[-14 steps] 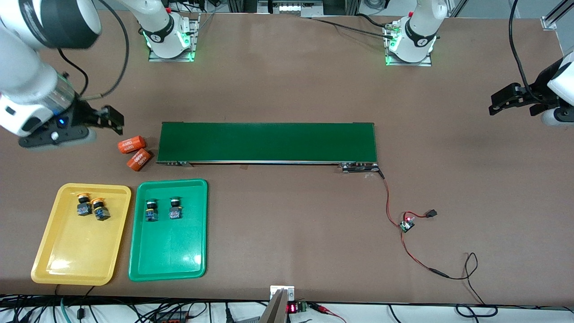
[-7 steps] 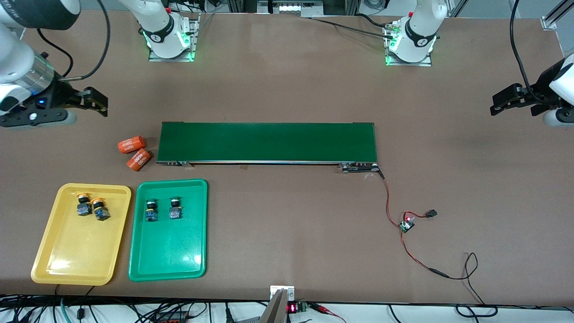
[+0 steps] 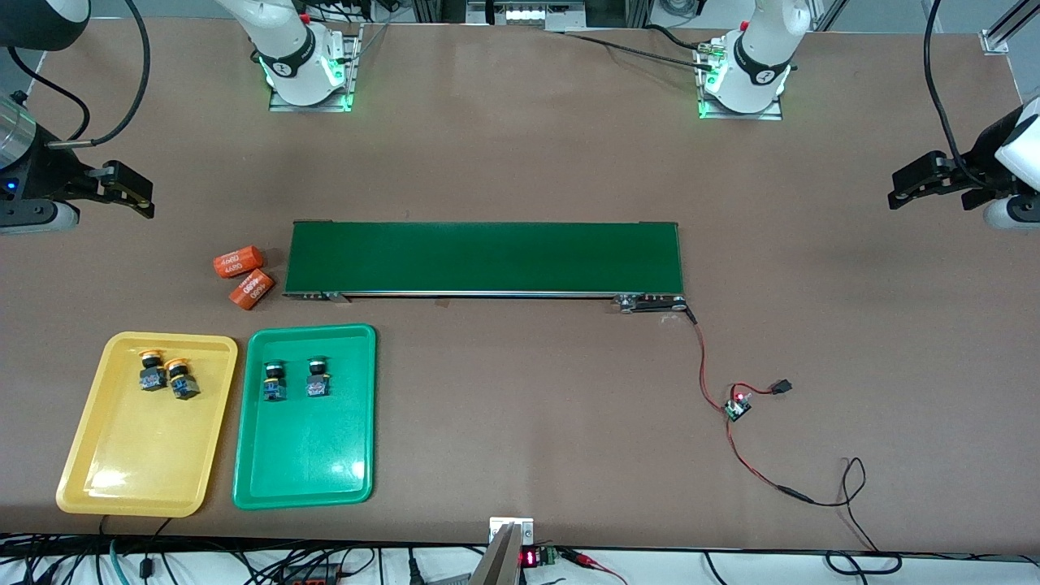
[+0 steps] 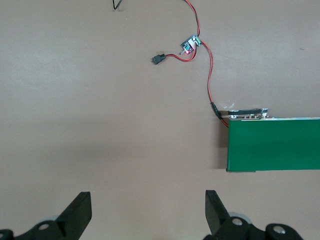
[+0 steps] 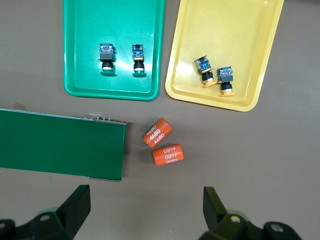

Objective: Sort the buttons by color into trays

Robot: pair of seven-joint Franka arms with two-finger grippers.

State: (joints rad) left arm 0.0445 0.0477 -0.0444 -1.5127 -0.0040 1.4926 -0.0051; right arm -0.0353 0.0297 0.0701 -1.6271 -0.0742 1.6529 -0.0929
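- Already, both yellow-capped buttons [image 3: 168,375] lie in the yellow tray [image 3: 122,475], touching each other near the tray's end that faces the conveyor belt [image 3: 485,257].
- Both green-capped buttons [image 3: 295,379] lie in the green tray [image 3: 305,471], side by side but apart, also near that tray's belt-facing end.
- The two trays sit just beside each other on the worktop [image 3: 528,422], nearer the front camera than the belt, toward the right arm's end.
- Two orange cylinders [image 3: 245,275] printed with white numbers lie on the worktop just off the belt's end, between the belt and the trays.
- The right gripper [image 3: 128,189] hangs over bare worktop at the right arm's end, fingers spread wide and holding nothing.
- The left gripper [image 3: 916,187] waits over bare worktop at the left arm's end, fingers wide apart and empty.
- A small circuit board [image 3: 738,405] on red and black wires lies near the belt's end toward the left arm.
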